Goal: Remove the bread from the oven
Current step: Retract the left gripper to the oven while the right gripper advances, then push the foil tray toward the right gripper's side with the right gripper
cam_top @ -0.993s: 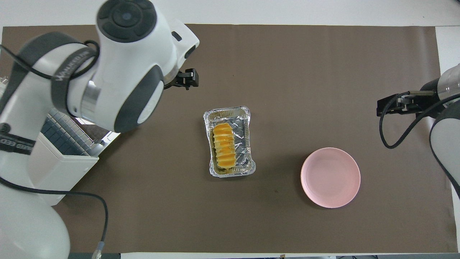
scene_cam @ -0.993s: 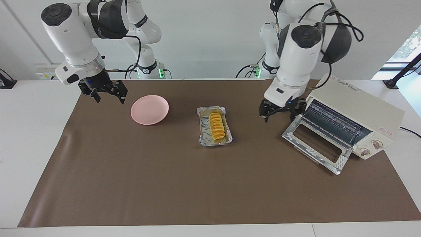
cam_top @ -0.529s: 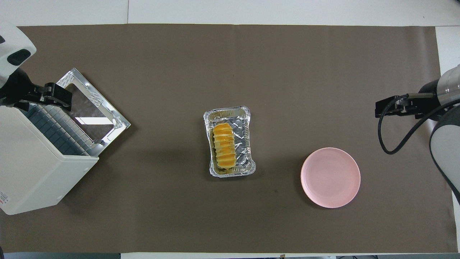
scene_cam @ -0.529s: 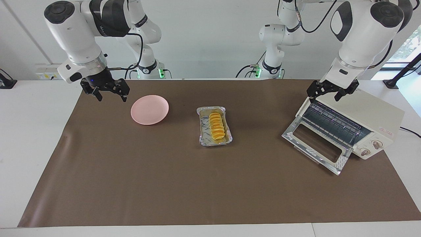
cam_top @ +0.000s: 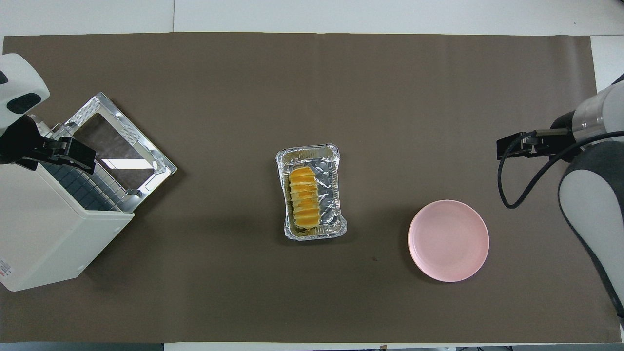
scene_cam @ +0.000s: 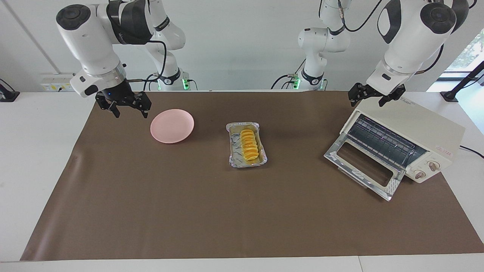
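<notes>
The bread [scene_cam: 249,148], a ridged golden-orange loaf, lies in a silver foil tray [scene_cam: 233,148] in the middle of the mat, also seen from overhead [cam_top: 304,203]. The cream-white oven [scene_cam: 419,126] stands at the left arm's end with its glass door [scene_cam: 361,166] dropped open and its wire rack bare. My left gripper [scene_cam: 366,101] is open and empty, raised over the oven's top corner nearest the robots. My right gripper [scene_cam: 130,112] is open and empty, hanging beside the pink plate [scene_cam: 172,125].
The brown mat [scene_cam: 189,211] covers most of the white table. In the overhead view the foil tray [cam_top: 308,152] lies between the oven [cam_top: 44,239] and the pink plate [cam_top: 448,240]. A cable loops from the right arm's wrist [cam_top: 507,190].
My left arm has swung away from the space between the tray and the oven and risen over the oven's top. My right gripper has shifted slightly toward the plate.
</notes>
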{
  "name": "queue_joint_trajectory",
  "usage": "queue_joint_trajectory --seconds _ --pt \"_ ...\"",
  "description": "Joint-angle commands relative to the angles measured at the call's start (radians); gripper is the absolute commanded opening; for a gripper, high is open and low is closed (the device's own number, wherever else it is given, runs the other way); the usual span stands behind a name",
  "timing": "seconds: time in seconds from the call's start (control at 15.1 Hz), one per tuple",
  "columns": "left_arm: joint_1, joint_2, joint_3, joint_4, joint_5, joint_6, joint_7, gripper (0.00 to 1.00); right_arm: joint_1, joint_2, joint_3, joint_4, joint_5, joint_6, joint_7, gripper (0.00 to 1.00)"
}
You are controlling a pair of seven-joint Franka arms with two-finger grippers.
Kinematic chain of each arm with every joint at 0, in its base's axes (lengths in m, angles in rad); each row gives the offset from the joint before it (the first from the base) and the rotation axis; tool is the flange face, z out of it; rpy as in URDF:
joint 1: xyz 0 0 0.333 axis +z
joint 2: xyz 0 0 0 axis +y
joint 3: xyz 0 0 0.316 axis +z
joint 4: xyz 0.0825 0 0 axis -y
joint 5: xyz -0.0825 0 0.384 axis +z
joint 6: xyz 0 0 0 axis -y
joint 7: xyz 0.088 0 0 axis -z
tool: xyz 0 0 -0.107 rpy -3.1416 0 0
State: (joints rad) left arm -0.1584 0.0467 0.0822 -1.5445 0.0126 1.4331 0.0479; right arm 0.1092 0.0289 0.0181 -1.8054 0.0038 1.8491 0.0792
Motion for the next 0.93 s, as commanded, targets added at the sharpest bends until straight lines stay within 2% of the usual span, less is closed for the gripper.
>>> queue_joint_trajectory --seconds 0.0,0.2,0.53,0.86 --pt "0.022 -0.033 -0.021 -0.015 -0.019 -0.019 0.009 1.00 0.081 0.046 0.002 -0.003 0.021 0.070 0.078 1.00" --pt "0.071 -0.050 -0.093 -0.042 -0.017 -0.010 0.018 1.00 0.182 0.097 0.002 -0.008 0.022 0.128 0.204 1.00" --pt "0.068 -0.042 -0.093 -0.040 -0.013 -0.005 0.020 1.00 0.303 0.177 0.002 -0.067 0.022 0.318 0.410 1.00" --pt "0.068 -0.039 -0.088 -0.040 -0.011 0.035 0.021 1.00 0.362 0.186 0.002 -0.147 0.024 0.348 0.461 1.00"
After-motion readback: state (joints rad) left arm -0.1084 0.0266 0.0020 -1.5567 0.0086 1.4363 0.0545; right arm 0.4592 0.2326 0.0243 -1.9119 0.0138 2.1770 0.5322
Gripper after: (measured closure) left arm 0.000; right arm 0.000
